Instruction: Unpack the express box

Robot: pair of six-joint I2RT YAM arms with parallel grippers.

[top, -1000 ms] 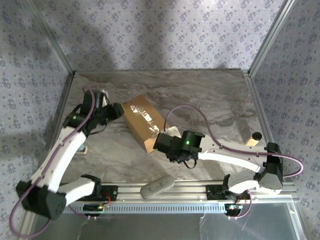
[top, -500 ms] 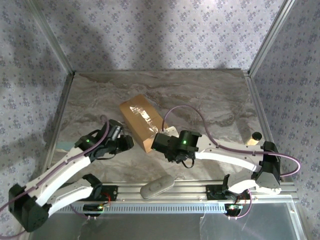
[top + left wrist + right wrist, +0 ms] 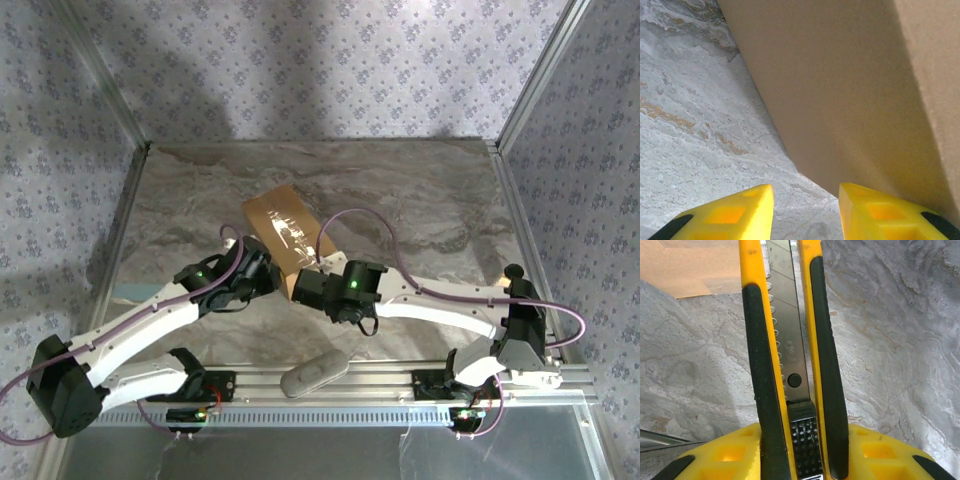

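The express box (image 3: 285, 232) is a brown cardboard carton with shiny tape along its top seam, lying at an angle mid-table. My left gripper (image 3: 266, 272) sits low at the box's near left side. In the left wrist view its yellow fingertips (image 3: 806, 200) stand apart over bare table, the right one close under the box's side wall (image 3: 850, 90). My right gripper (image 3: 306, 288) is at the box's near end, shut on a yellow-and-black utility knife (image 3: 790, 340). The knife points toward the box's corner (image 3: 690, 265).
The marble-patterned table (image 3: 420, 200) is walled by patterned panels at the back and sides. A grey oblong object (image 3: 314, 372) rests on the front rail. A small cylinder with a black cap (image 3: 507, 276) stands near the right edge. A pale blue item (image 3: 130, 292) lies at the left edge.
My left arm swung from the box's far left end down and rightward to its near left side, and its jaws narrowed. The right gripper with the knife edged slightly left.
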